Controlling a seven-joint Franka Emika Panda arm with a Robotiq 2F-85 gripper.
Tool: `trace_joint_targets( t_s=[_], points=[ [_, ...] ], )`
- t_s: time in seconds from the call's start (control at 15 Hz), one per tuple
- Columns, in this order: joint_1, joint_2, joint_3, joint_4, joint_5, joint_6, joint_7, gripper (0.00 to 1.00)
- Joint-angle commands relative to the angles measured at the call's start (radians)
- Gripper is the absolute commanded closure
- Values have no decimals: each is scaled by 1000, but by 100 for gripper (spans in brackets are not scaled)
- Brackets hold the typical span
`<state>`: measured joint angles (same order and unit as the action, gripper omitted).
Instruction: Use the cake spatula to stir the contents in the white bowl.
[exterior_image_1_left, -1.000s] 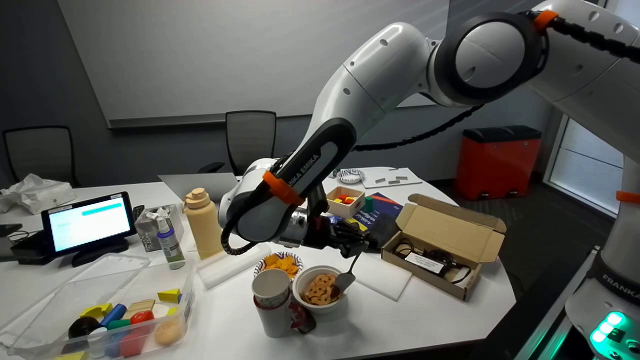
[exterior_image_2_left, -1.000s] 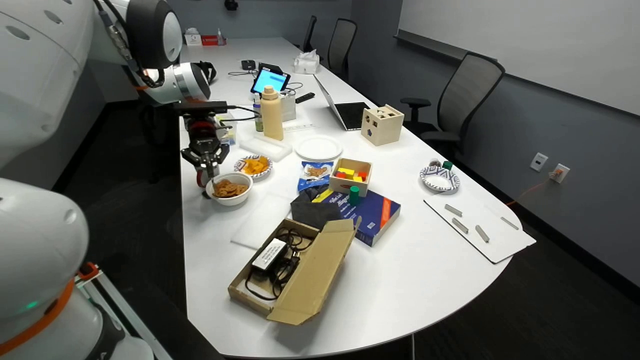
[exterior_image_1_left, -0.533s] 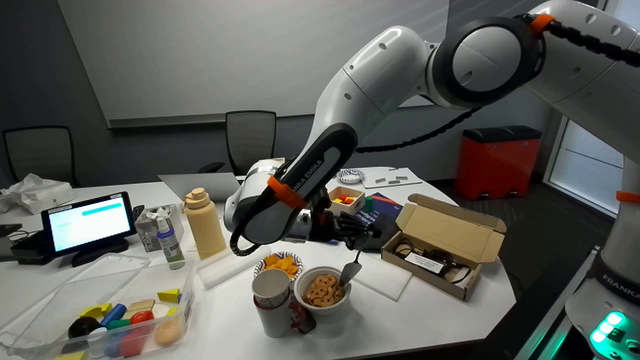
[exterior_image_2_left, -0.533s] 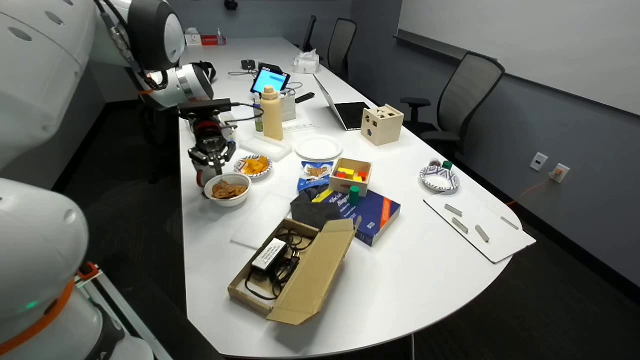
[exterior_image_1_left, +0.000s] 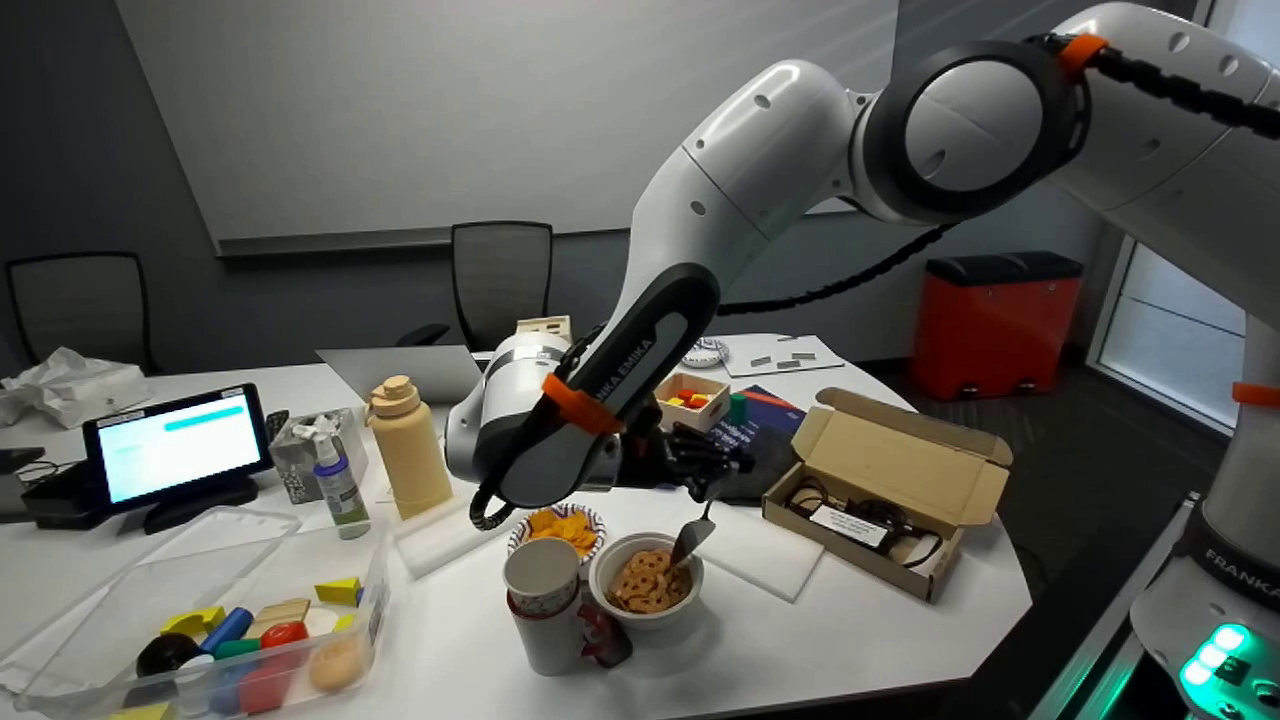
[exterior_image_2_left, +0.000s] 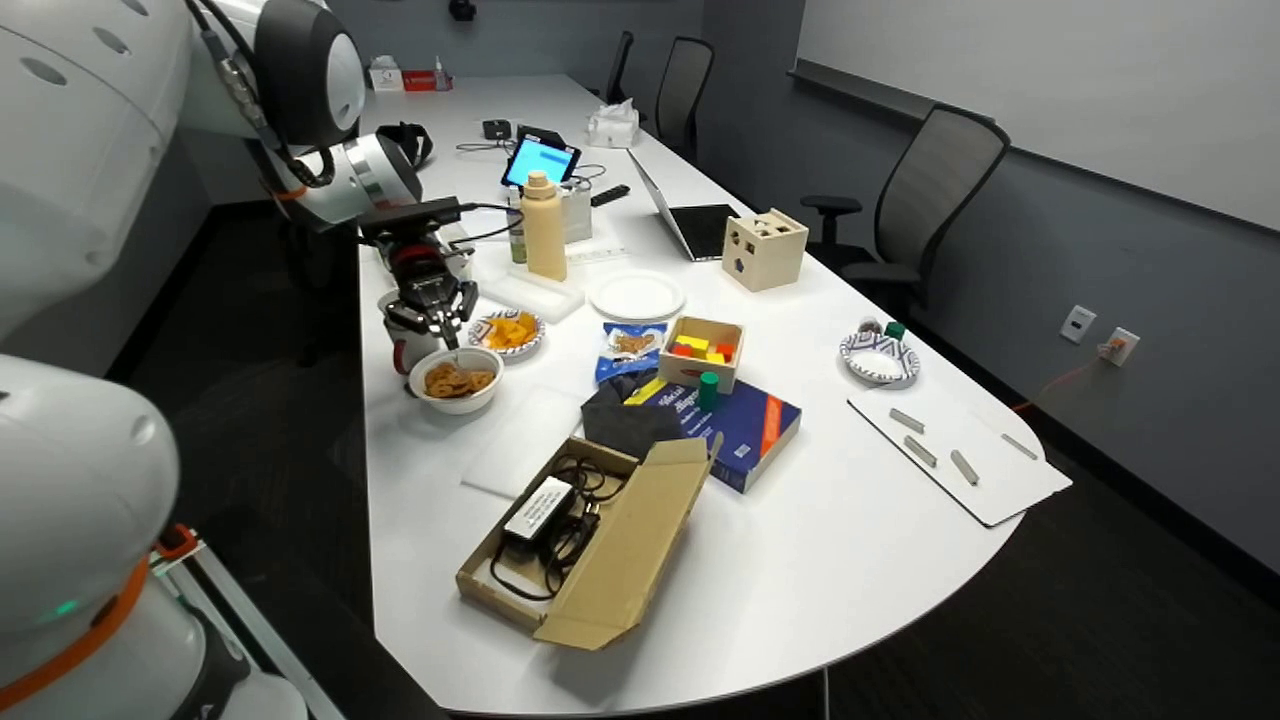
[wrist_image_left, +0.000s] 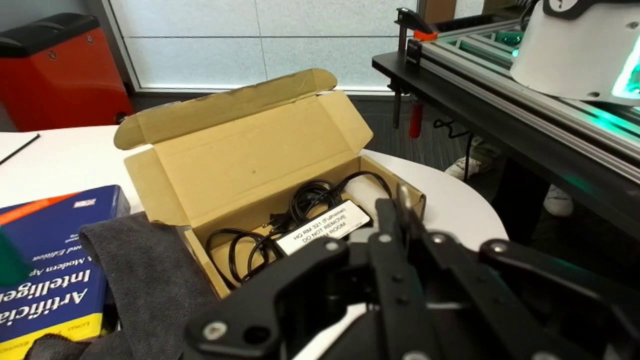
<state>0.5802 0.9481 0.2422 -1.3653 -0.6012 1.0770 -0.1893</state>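
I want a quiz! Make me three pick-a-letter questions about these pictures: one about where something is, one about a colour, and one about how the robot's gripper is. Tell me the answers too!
1. Where are the orange-brown snack pieces?
A. on the blue book
B. in the white bowl
C. in the cardboard box

2. What colour is the body of the bin?
A. green
B. white
C. red

3. How is the gripper?
A. shut on the spatula
B. open, holding nothing
C. shut on the tan bottle

Answers:
1. B, because both exterior views show the pieces inside the bowl.
2. C, because its body is red under a black lid in an exterior view and the wrist view.
3. A, because the spatula hangs from the gripper's closed jaws in an exterior view.
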Motion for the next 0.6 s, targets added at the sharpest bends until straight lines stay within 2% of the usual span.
trace_joint_targets(
  t_s=[0.0,0.27,0.53],
  points=[
    [7,-1,-1,-9,-32,57,59,99],
    [6,-11,-1,-19,-26,142,111,99],
    [-11,-16,14,-18,25,193,94,99]
  ],
)
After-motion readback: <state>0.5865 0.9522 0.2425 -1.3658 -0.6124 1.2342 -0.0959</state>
